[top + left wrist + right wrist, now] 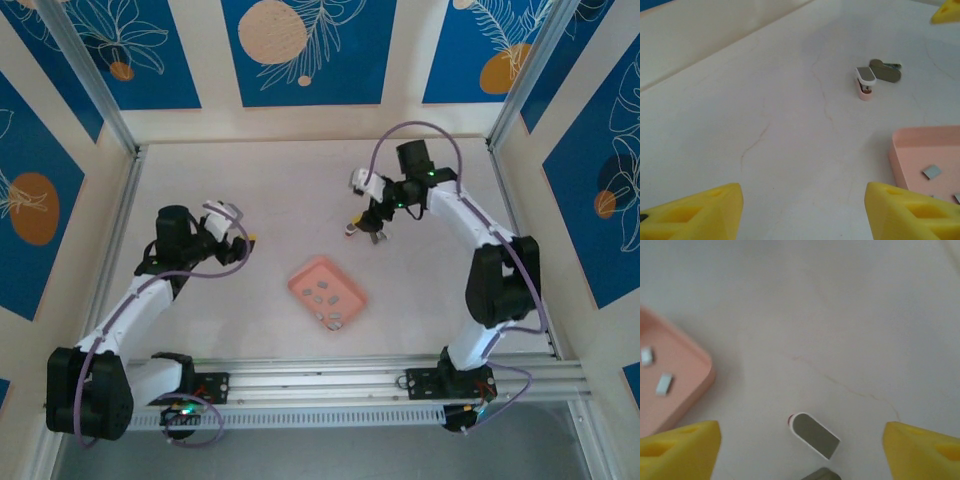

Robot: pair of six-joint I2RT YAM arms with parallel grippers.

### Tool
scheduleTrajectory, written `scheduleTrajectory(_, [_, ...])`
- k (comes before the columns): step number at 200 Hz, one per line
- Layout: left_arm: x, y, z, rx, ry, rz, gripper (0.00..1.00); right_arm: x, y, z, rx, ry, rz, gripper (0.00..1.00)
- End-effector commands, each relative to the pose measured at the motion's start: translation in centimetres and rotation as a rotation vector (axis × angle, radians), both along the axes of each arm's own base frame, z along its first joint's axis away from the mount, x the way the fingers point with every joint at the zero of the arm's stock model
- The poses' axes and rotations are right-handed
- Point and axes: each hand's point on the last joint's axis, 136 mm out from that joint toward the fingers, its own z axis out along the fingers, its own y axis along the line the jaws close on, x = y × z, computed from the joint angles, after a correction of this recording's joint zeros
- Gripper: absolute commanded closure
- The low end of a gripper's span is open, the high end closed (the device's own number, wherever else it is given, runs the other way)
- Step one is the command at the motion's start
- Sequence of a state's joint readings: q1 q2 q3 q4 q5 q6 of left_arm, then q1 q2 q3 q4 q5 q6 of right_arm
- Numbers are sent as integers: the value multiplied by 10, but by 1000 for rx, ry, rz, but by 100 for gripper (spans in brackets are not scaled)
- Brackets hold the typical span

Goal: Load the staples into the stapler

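From above, the right hand [376, 236] hangs over the far middle of the tabletop [250, 180], just beside the small stapler [350, 231]. This looks like a line-up to take hold of it. The pink tray [327, 291] lies nearer the arm bases, between the two arms, with the staples [325, 293] loose inside it. The left hand [243, 240] sits off to the left, well apart from both, and seems to be waiting its turn or starting toward the tray.

Through the left wrist camera, the left hand [800, 215] has its yellow fingertips [690, 212] spread wide over bare tabletop with nothing between them. The stapler [866, 82] stands ahead with a grey oval part [885, 71] touching it behind. Whether that is its opened half, I cannot tell. A corner of the pink tray [920, 150] comes in from the right with a staple [931, 171] on its floor.

Through the right wrist camera, the right hand [800, 452] is spread wide and empty. Its fingertips [677, 450] stand either side of the stapler [815, 434] without touching it, which suits a grasp across its body. The pink tray [685, 385] lies to the left, with two staples [663, 384] flat in it. My guess is that the stapler must be held steady before any strip can be fed in.
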State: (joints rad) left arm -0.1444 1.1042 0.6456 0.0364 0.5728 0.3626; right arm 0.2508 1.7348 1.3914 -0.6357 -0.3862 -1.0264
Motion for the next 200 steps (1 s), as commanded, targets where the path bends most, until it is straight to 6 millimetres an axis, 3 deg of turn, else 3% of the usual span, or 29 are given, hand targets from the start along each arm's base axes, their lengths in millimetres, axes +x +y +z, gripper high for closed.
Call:
scheduleTrajectory(1, [-15,-9,-13,35,-7,-97,35,-10,3,-16,-63,-59,222,25])
scheduleTrajectory(33, [-22,-8,-29,52,21,-109,35,5,12,-55,-180,-90,346,28])
scheduleTrajectory(90, [-22,-4,-39,90,27,-90,35,29,18,-87,-230,-131,410,27])
scheduleTrajectory(126, [-22,-4,-44,103,44,-95,35,33,18,-95,-240,-97,425,30])
scheduleTrajectory(200, [-22,-6,-49,126,49,-113,36,18,9,-107,-236,14,426,38])
